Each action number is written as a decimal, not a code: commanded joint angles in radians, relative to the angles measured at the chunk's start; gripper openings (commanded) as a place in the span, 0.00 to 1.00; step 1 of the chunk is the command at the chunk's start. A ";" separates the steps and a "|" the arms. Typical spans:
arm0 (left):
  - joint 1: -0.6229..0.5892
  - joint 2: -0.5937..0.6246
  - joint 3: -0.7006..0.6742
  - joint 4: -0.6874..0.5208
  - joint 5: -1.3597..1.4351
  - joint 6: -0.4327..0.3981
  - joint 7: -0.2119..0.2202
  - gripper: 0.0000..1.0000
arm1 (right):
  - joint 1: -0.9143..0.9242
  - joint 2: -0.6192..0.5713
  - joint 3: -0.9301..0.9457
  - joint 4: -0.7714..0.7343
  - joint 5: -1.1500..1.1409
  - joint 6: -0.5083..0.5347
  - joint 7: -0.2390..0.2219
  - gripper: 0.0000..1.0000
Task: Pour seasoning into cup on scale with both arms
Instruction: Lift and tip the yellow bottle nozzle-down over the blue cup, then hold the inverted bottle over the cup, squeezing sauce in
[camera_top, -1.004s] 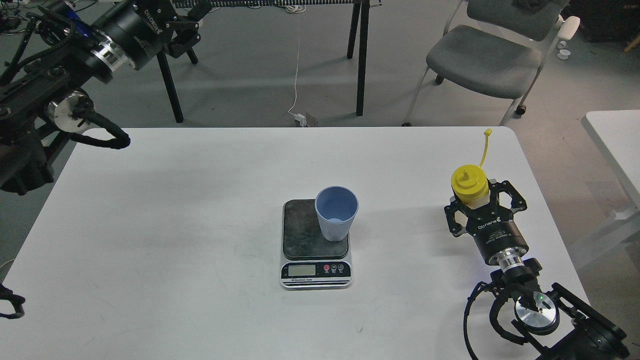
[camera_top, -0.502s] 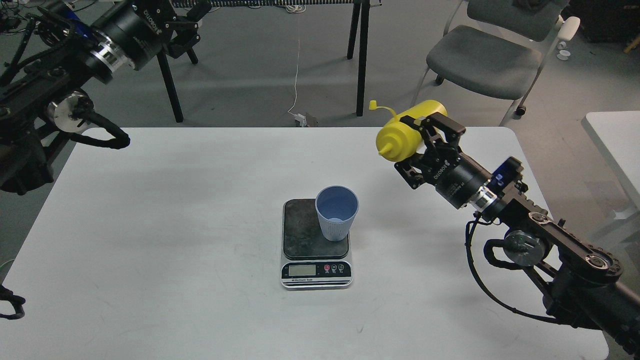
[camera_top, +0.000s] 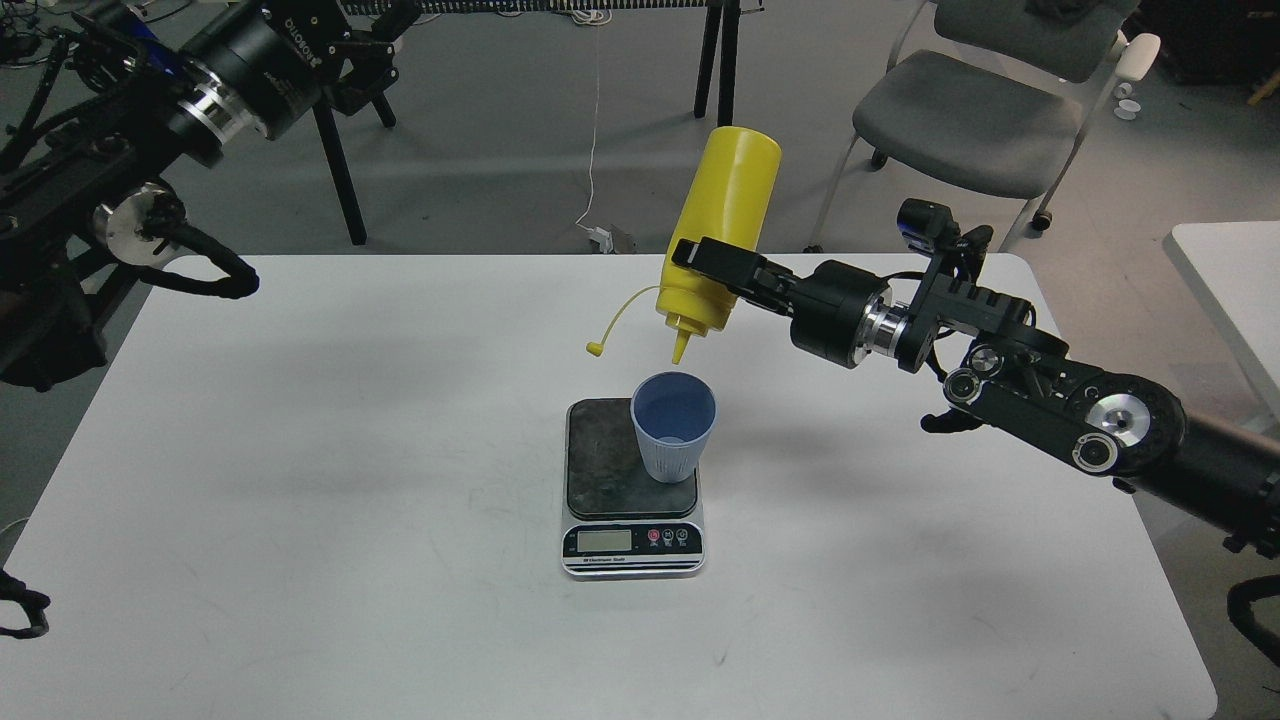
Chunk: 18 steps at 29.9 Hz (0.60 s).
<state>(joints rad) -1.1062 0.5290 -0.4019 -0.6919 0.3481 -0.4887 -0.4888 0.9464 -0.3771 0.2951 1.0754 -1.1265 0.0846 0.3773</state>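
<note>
The yellow squeeze bottle of seasoning (camera_top: 722, 225) hangs upside down, its nozzle pointing down just above the rim of the light blue cup (camera_top: 673, 425). Its small cap dangles on the tether to the left. My right gripper (camera_top: 712, 265) is shut on the bottle's lower body, reaching in from the right. The cup stands upright on the right part of the scale (camera_top: 610, 470), whose dark platform, display and red buttons face me. My left gripper (camera_top: 375, 60) is raised at the top left, far from the table, its fingers spread and empty.
The white table (camera_top: 350, 480) carries only the scale and cup. A grey chair (camera_top: 975, 120) and black table legs (camera_top: 722, 110) stand behind it on the floor. Another white table's edge (camera_top: 1225, 280) is at the right.
My right arm lifted the bottle from the table's right side, swung it left and turned it nozzle down over the cup. The left arm barely moved.
</note>
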 joint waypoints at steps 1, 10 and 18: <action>0.000 -0.003 0.002 0.000 0.000 0.000 0.000 0.99 | 0.058 0.000 -0.051 -0.003 -0.036 -0.028 0.002 0.22; 0.000 -0.001 0.000 0.000 -0.001 0.000 0.000 0.99 | 0.158 0.012 -0.185 -0.005 -0.116 -0.040 0.002 0.20; 0.000 -0.001 0.000 0.000 -0.001 0.000 0.000 0.99 | 0.202 0.035 -0.249 -0.043 -0.257 -0.071 0.003 0.20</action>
<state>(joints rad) -1.1060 0.5293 -0.4019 -0.6918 0.3469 -0.4887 -0.4888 1.1341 -0.3510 0.0669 1.0480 -1.3377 0.0311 0.3805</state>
